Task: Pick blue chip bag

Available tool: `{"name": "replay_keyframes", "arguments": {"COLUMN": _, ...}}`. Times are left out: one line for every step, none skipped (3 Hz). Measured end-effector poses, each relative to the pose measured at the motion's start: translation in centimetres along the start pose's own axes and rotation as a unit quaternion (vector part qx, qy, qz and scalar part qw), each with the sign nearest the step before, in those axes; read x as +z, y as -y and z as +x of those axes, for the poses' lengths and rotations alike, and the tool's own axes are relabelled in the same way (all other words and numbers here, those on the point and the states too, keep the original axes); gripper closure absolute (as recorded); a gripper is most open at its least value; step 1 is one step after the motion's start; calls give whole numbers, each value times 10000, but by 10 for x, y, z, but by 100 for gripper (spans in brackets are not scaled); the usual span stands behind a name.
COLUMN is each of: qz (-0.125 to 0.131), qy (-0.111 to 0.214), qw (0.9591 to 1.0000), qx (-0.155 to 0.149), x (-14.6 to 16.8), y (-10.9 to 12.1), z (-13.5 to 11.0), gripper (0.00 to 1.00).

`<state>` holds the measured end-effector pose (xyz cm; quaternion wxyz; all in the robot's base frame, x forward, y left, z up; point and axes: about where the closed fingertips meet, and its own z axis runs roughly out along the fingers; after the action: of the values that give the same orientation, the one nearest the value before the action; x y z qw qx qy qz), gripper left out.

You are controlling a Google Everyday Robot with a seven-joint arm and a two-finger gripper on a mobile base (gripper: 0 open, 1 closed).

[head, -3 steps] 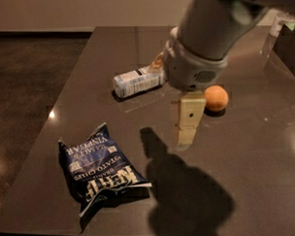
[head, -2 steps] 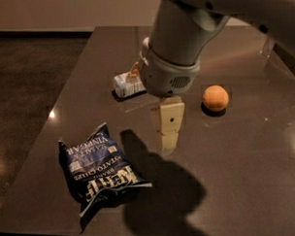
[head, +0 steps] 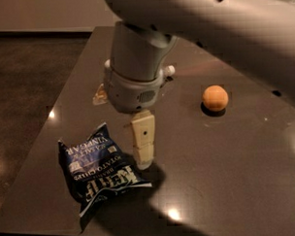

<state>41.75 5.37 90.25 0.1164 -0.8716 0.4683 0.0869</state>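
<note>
dark glossy counter (head: 227, 175) under dim light. gripper (head: 143, 159) hangs just beside the blue chip bag (head: 98, 172), on its side toward the orange (head: 215, 97); it is spread wide open. nothing is grasped yet: the reach looks nearly made, grip and lift remain. bag lies flat, crinkled navy foil, white lettering.

Your gripper (head: 143, 160) hangs just beside the blue chip bag (head: 98, 166) — its arm (head: 138, 52), cut off at top and right, hides all but a corner of a pale object (head: 99, 96).
</note>
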Motion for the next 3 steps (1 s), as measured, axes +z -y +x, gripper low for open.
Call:
{"name": "replay_keyframes", "arguments": {"qz": -127, "qy": 171, "qw": 9990, "qx": -384, "x": 17, "y": 1, "z": -25, "gripper": 0}}
{"name": "replay_keyframes", "arguments": {"qz": -221, "qy": 210, "qw": 9976, "qx": -617, "x": 36, "y": 8, "z": -40, "gripper": 0}}
{"name": "replay_keyframes", "arguments": {"qz": -354, "qy": 130, "qw": 9969, "qx": -697, "x": 52, "y": 17, "z": -39, "gripper": 0}}
